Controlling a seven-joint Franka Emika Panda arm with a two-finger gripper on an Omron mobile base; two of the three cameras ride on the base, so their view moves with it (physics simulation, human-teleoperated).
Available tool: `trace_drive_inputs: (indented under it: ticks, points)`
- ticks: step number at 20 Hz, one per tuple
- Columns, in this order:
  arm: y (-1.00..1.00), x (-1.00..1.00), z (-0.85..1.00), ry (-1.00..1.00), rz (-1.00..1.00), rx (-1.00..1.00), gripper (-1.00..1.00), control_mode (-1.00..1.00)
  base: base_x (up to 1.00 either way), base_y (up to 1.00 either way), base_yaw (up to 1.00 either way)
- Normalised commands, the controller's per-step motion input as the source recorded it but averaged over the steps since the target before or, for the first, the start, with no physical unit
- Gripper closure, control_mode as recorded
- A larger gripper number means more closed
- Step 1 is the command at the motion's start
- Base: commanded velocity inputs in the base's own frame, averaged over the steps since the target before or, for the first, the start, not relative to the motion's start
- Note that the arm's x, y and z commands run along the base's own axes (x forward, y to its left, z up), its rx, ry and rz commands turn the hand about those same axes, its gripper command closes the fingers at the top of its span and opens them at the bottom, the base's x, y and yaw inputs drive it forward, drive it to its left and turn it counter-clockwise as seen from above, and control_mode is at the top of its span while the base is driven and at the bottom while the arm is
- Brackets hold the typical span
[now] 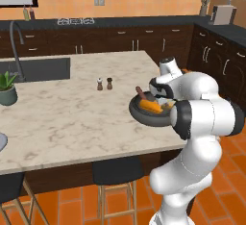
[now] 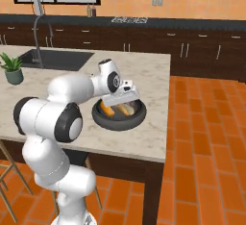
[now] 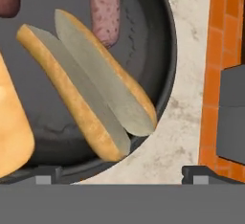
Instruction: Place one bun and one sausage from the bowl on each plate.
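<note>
Split golden bun (image 3: pixel 91 89), speckled sausage (image 3: pixel 105 7), round dark thick-rimmed bowl (image 3: pixel 165 50).

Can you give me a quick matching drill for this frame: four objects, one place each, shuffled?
Things:
1. split bun
2. potted plant
3. salt and pepper shakers
4. faucet

Places:
A. at the sink's near edge
B. inside the dark bowl
C. mid-island, standing side by side
D. island's left side, near the sink

Pairs: 1-B, 2-D, 3-C, 4-A
</note>
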Motion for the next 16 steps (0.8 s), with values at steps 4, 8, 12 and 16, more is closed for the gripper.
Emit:
trace_drive_inputs:
  ticks: [4,8,12,16]
  points:
    - [-0.10,0.28,-0.49,0.03,0.06,-0.19,-1.00,-1.00,0.00,0.00,0.00]
    - [-0.15,0.14,-0.36,0.07,0.05,-0.14,-1.00,-1.00,0.00,0.00,0.00]
    - [0.19,-0.19,-0.31,0.06,0.05,-0.12,-1.00,-1.00,0.00,0.00,0.00]
    - [0.09,-0.29,-0.16,0.04,0.09,0.00,-1.00,-1.00,0.00,0.00,0.00]
